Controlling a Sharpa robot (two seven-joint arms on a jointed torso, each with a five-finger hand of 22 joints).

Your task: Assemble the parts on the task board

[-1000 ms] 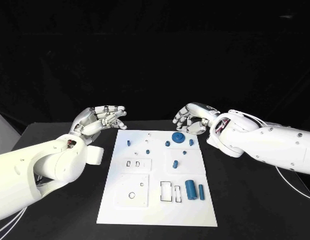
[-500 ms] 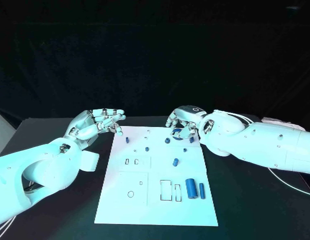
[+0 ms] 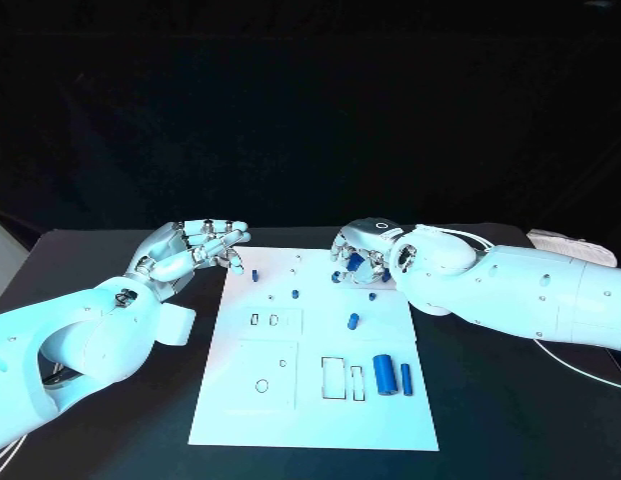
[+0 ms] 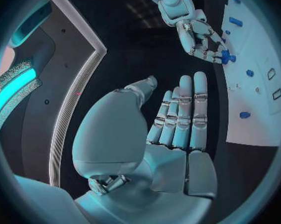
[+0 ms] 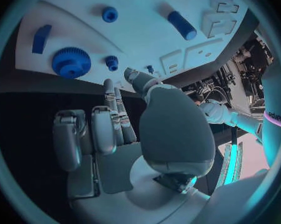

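Right hand (image 3: 368, 254) lower over the task board (image 3: 315, 400) than before, fingers curled, empty

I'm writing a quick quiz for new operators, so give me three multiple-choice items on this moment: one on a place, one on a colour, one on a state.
1. Where does the large cylinder lie?
A. On the black table, off the board
B. In the right hand
C. On the task board, beside the rectangular cut-outs

2. What colour is the gear?
A. Blue
B. Red
C. Yellow

3. What is the state of the left hand?
A. It grips a cylinder
B. It holds nothing
C. It presses flat on the board's middle

Answers:
1 C: the head view shows it lying flat on the white plate, next to the cut-outs.
2 A: the right wrist view shows it blue against the white board.
3 B: the left wrist view shows the palm bare and the fingers stretched out.
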